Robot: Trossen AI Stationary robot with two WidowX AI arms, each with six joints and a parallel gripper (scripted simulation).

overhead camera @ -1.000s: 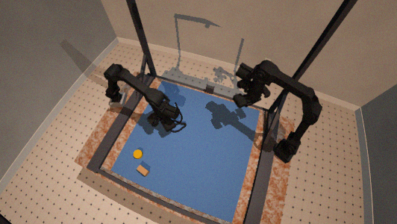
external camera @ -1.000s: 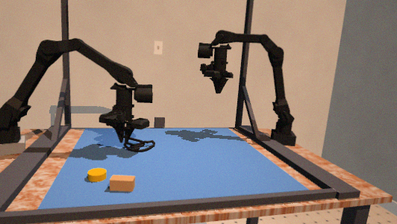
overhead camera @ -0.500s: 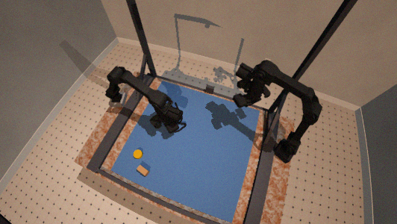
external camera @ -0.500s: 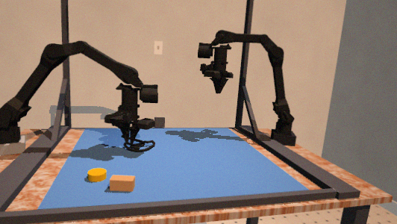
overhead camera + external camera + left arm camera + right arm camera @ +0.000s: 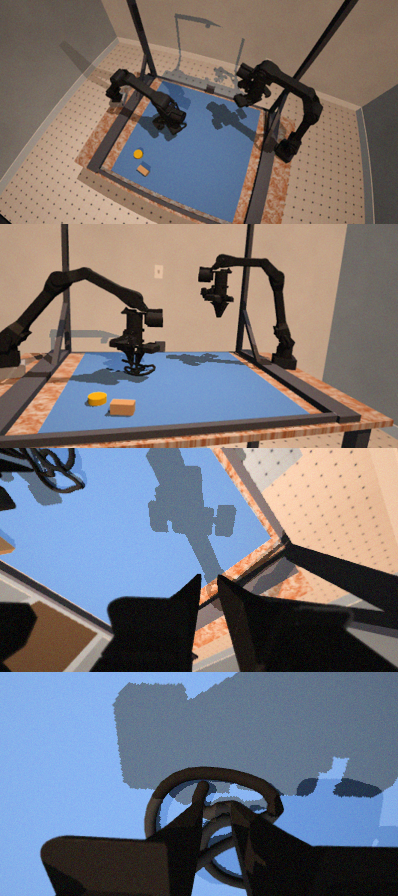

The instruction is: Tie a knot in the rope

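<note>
The dark rope [image 5: 175, 128] lies in a loose coil on the blue mat [image 5: 194, 149], at the back left in the exterior view [image 5: 139, 369]. My right gripper [image 5: 135, 361] points straight down onto the coil. In the right wrist view its fingertips stand a narrow gap apart inside the rope's loops [image 5: 215, 779], and a strand shows behind the gap. My left gripper [image 5: 218, 314] [image 5: 209, 578] hangs high above the back of the mat, shut with nothing in it. The rope shows far off in the left wrist view [image 5: 50, 470].
A yellow disc [image 5: 97, 398] and an orange block [image 5: 122, 407] lie on the mat's front left. A dark frame rail [image 5: 307, 392] runs around the mat, with upright posts [image 5: 245, 287] at the back corners.
</note>
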